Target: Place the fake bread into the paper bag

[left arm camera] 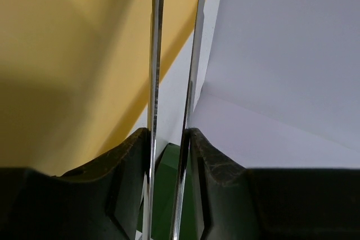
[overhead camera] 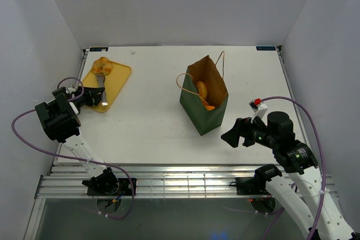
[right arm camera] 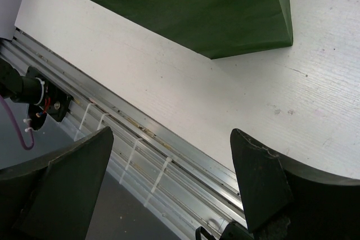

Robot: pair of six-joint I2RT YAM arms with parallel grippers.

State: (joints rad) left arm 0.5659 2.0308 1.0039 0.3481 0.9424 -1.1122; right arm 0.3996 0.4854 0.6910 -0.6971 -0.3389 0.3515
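Bread (overhead camera: 102, 64) beyond tongs (left arm camera: 154, 82) in L fingers (left arm camera: 126, 186)

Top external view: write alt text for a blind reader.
An open green paper bag stands mid-table with fake bread inside. At left, the left jaws grip metal tongs over a yellow tray holding more rolls; the right jaws hang open near the bag.
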